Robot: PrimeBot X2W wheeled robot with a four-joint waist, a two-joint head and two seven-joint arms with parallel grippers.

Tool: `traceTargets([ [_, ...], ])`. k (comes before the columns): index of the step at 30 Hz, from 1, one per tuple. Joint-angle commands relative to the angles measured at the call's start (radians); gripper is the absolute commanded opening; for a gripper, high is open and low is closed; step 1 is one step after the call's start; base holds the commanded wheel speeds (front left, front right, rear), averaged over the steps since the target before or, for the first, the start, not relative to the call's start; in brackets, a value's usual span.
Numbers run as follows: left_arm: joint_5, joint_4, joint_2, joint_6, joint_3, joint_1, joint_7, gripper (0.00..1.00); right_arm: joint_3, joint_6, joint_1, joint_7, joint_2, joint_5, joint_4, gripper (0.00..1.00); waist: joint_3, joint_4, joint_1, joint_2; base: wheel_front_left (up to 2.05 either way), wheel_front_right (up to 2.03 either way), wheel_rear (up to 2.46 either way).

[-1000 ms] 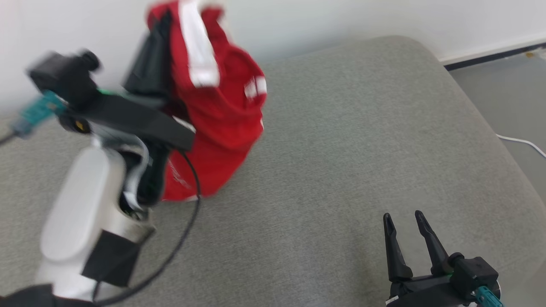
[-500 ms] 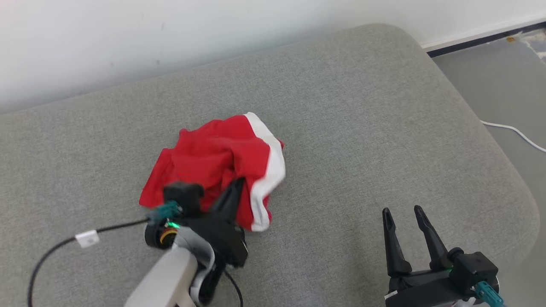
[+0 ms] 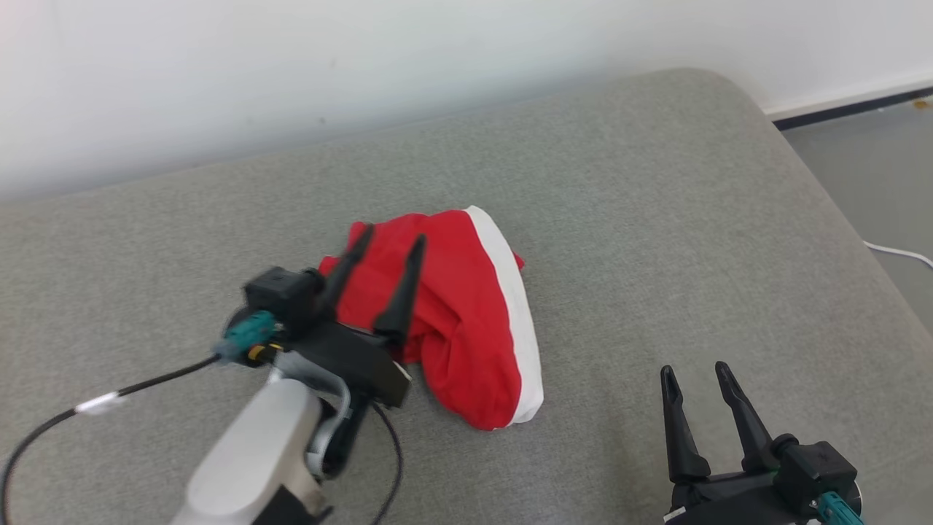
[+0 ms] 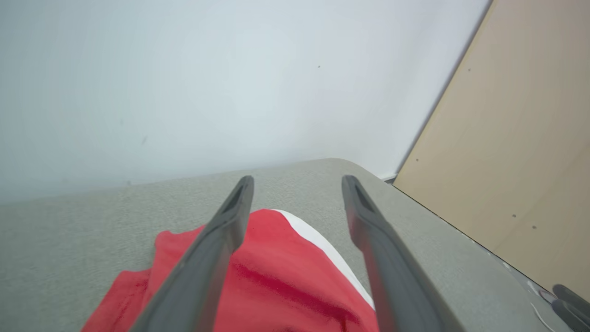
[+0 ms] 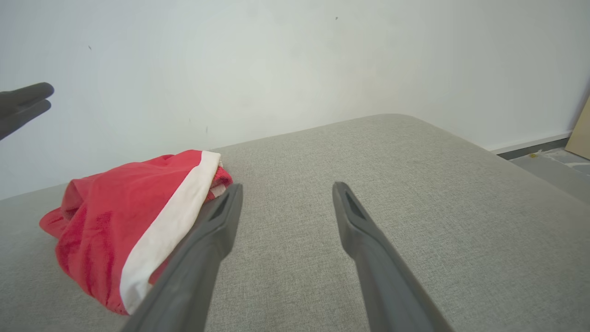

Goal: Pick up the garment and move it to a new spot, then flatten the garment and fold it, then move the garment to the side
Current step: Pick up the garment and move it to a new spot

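Observation:
The garment is red with a white stripe and lies crumpled in a heap near the middle of the grey cushion. My left gripper hovers over the heap's left side, open, with nothing between its fingers. The left wrist view has the garment just below the spread left gripper. At the lower right, my right gripper is open and empty, well clear of the cloth. From the right wrist, the garment lies to the left of the right gripper.
A white wall backs the cushion. The cushion's rounded right edge drops to a grey floor with a white cable. A beige panel stands to the right in the left wrist view. The left arm's black cable trails over the cushion.
The left gripper brought the raised garment down onto the cushion, then opened and let it go; its fingers now stand above the heap. The head camera shifted slightly. The right gripper stayed put.

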Motion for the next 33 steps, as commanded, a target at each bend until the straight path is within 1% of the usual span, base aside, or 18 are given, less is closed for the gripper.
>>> traceTargets([
  [1, 0.023, -0.018, 0.015, 0.0, 0.017, 0.015, -0.007, 1.0, 0.002, -0.002, 0.009, -0.001, 0.001, -0.004, -0.004, 1.0, -0.016, 0.023, 0.0, 0.0, 0.0, 0.0, 0.0],
  [5, 0.11, -0.14, 0.066, 0.03, 0.1, 0.081, -0.006, 1.0, 0.0, -0.002, 0.014, 0.0, 0.001, -0.006, -0.01, 1.0, -0.022, 0.052, 0.0, 0.0, 0.0, 0.0, 0.0],
  [8, 0.215, -0.224, 0.113, 0.055, 0.156, 0.154, -0.006, 1.0, 0.001, -0.002, 0.012, -0.001, 0.002, -0.007, -0.012, 1.0, -0.026, 0.067, 0.0, 0.0, 0.0, 0.0, 0.0],
  [13, 0.301, -0.319, 0.146, 0.069, 0.266, 0.3, -0.006, 1.0, -0.001, -0.002, 0.022, -0.001, 0.001, -0.012, -0.014, 1.0, -0.041, 0.095, 0.0, 0.0, 0.0, 0.0, 0.0],
  [18, 0.374, -0.405, 0.129, 0.076, 0.371, 0.438, -0.006, 1.0, -0.005, -0.002, 0.039, -0.001, 0.001, -0.019, -0.016, 1.0, -0.056, 0.123, 0.0, 0.0, 0.0, 0.0, 0.0],
  [25, 0.452, -0.489, 0.046, 0.065, 0.514, 0.589, -0.006, 1.0, -0.005, -0.002, 0.05, -0.001, 0.001, -0.024, -0.015, 1.0, -0.076, 0.148, 0.0, 0.0, 0.0, 0.0, 0.0],
  [26, 0.464, -0.492, 0.037, 0.057, 0.53, 0.607, -0.006, 1.0, -0.003, -0.002, 0.05, -0.001, 0.001, -0.024, -0.016, 1.0, -0.079, 0.15, 0.0, 0.0, 0.0, 0.0, 0.0],
  [29, 0.492, -0.483, 0.004, 0.039, 0.562, 0.659, -0.006, 1.0, 0.0, -0.002, 0.057, -0.001, 0.001, -0.025, -0.014, 1.0, -0.088, 0.154, 0.0, 0.0, 0.0, 0.0, 0.0],
  [33, 0.523, -0.462, -0.025, 0.019, 0.574, 0.697, -0.006, 1.0, 0.001, -0.002, 0.063, -0.001, 0.001, -0.024, -0.009, 1.0, -0.097, 0.162, 0.0, 0.0, 0.0, 0.0, 0.0],
])
